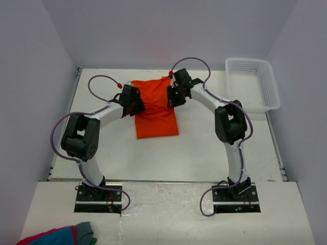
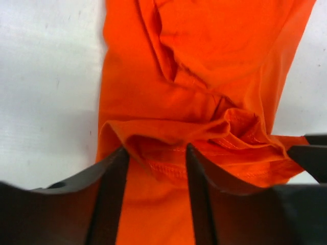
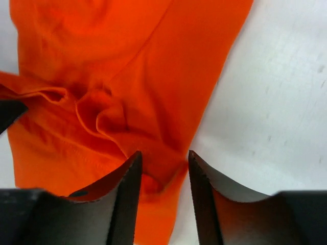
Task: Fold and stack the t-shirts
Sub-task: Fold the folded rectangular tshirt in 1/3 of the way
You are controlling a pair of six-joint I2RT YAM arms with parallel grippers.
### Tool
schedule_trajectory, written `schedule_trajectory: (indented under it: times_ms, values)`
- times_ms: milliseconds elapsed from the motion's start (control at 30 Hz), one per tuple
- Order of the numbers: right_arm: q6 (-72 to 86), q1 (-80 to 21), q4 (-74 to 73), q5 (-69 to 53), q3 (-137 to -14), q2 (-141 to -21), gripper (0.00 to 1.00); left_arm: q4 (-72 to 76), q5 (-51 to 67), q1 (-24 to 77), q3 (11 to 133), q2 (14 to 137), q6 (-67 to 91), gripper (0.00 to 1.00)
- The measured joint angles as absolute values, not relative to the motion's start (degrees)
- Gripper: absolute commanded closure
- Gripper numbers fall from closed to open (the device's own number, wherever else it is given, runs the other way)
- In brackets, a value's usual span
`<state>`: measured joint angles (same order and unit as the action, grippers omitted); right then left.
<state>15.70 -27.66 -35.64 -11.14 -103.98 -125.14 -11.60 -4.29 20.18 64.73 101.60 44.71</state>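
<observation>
One bright orange t-shirt [image 1: 156, 116] lies partly folded on the white table, its far half bunched between the two arms. My left gripper [image 1: 138, 103] sits over the shirt's left side. In the left wrist view the left gripper [image 2: 156, 153] stands open, its jaws apart, with a loose hem fold of the t-shirt [image 2: 204, 61] lying between them. My right gripper [image 1: 172, 97] is at the shirt's right edge. In the right wrist view the right gripper [image 3: 163, 158] is also open, with a crumpled fold of the t-shirt [image 3: 127, 51] slack between its jaws.
A white plastic basket [image 1: 272, 88] stands at the table's back right. A red, blue and grey cloth bundle [image 1: 61, 236] lies on the near ledge at bottom left. Bare table [image 1: 214, 153] stretches in front of the shirt.
</observation>
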Motion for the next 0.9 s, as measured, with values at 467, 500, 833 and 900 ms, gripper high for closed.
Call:
schedule_trajectory:
  times_ms: [467, 500, 833, 900]
  values:
    - [10.3, -23.7, -30.7, -8.7, -107.7, -118.3, 0.21, -1.8, -8.2, 19.4, 68.6, 88.3, 30.5, 0.37]
    - [11.0, -23.9, -29.8, -8.7, -104.9, -115.0, 0.45, -1.7, -8.5, 19.5, 68.5, 85.6, 30.9, 0.43]
    - [18.9, -24.8, -29.0, -20.2, -89.0, -106.3, 1.00, -1.7, 2.6, 22.7, 56.0, 81.0, 35.6, 1.00]
    - [19.5, -25.4, -30.0, -22.4, -88.9, -109.4, 1.00, -3.0, 4.0, 23.9, 52.4, 81.0, 36.4, 1.00]
